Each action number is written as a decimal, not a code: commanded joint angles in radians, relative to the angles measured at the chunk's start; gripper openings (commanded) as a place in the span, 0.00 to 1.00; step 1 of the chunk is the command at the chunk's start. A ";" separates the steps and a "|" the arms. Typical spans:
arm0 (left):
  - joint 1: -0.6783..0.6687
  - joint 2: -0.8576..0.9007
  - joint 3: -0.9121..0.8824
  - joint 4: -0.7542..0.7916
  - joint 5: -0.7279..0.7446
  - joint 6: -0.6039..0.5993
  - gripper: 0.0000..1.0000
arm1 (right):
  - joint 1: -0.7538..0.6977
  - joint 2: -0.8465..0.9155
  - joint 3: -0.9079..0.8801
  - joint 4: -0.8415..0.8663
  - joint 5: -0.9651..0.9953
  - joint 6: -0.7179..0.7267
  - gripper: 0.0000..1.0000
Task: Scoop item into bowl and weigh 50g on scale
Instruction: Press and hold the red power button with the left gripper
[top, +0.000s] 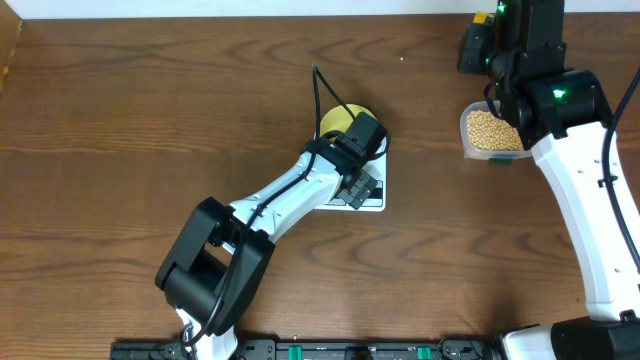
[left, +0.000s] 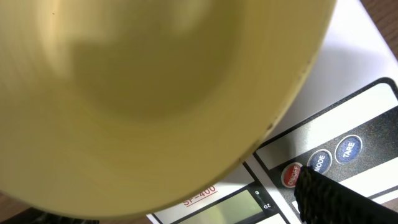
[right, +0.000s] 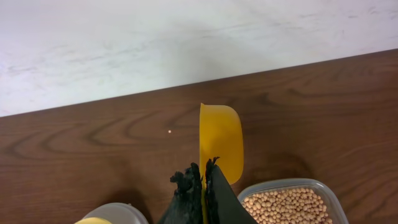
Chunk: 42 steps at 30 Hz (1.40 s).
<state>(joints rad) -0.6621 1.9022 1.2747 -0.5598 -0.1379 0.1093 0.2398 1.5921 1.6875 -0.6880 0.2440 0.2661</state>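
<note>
Your wooden table (top: 150, 120) carries everything. Your left arm (top: 280, 200) reaches from the near edge up to the middle of the table, and your right arm (top: 580, 200) runs up the right side to the far corner.

The white scale (top: 378, 203) lies flat at the centre of the table, partly under your left wrist. The clear plastic tub (top: 467, 148) sits well to the right of it, below your right wrist.

The pale yellow bowl (left: 155, 93) rests on the scale's platform, on the side away from its control panel. In the overhead view you see only part of its rim past the wrist.

Your left gripper (top: 358, 185) hangs over the scale with its jaws spread wide and nothing between them. One black fingertip (left: 323, 193) is right at the red on/off button (left: 291, 175). Whether it touches, you cannot tell. The blue mode button (left: 319, 162) and tare button (left: 348, 149) sit just beside the red one, and the grey display (left: 233, 204) is lower on the panel.

Your right gripper (right: 202, 180) is clamped on the handle of the yellow scoop (right: 221, 142). The scoop is turned on edge above the table, just past the tub's rim.

The tan beans (right: 289, 205) lie in the tub.
</note>
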 joint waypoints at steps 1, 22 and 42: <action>0.001 0.006 -0.011 0.002 -0.018 0.009 0.98 | 0.002 -0.014 0.014 0.000 0.012 -0.005 0.01; 0.001 0.006 -0.044 0.053 -0.017 -0.017 0.97 | 0.002 -0.014 0.014 0.000 0.012 -0.005 0.01; 0.002 0.006 -0.076 0.089 -0.032 -0.016 0.97 | 0.002 -0.014 0.014 -0.004 0.012 -0.005 0.01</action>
<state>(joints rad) -0.6624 1.9018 1.2221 -0.4671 -0.1375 0.1013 0.2398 1.5921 1.6875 -0.6914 0.2436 0.2661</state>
